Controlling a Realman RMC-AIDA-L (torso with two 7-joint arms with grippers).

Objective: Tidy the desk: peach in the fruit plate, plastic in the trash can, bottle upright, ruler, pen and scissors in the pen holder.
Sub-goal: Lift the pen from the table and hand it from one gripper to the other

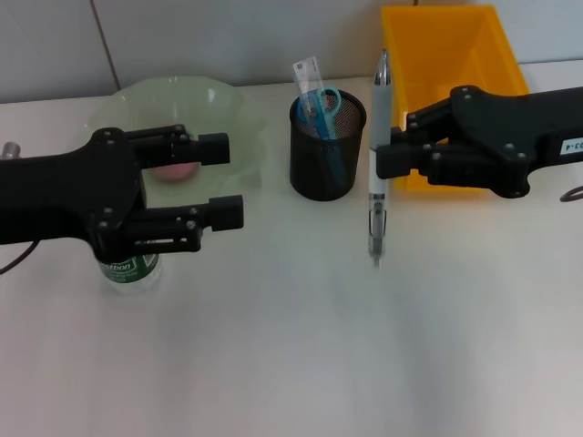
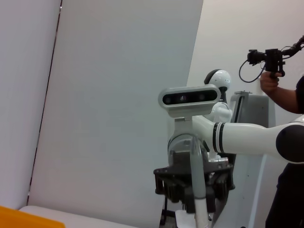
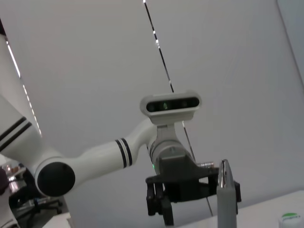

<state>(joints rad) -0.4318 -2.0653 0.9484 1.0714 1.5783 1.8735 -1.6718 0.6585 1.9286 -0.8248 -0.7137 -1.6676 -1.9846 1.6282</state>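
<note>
Pen holder [image 1: 327, 157] stands on the desk [image 1: 291, 346], scissors [image 1: 325, 102] and ruler [image 1: 310, 77] in it. Left of it: fruit plate [image 1: 228, 109] holding the peach [image 1: 175, 170]; bottle [image 1: 130, 271] before that. Right: pen [image 1: 378, 164], then trash can [image 1: 451, 55] behind.

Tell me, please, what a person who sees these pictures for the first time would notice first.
Probably the pen, held upright above the table by the right hand, just beside the black mesh pen holder, which already holds scissors and a ruler. Next comes the open left hand, hovering in front of the green fruit plate with the peach in it. Behind the right arm stands a yellow bin.
</note>
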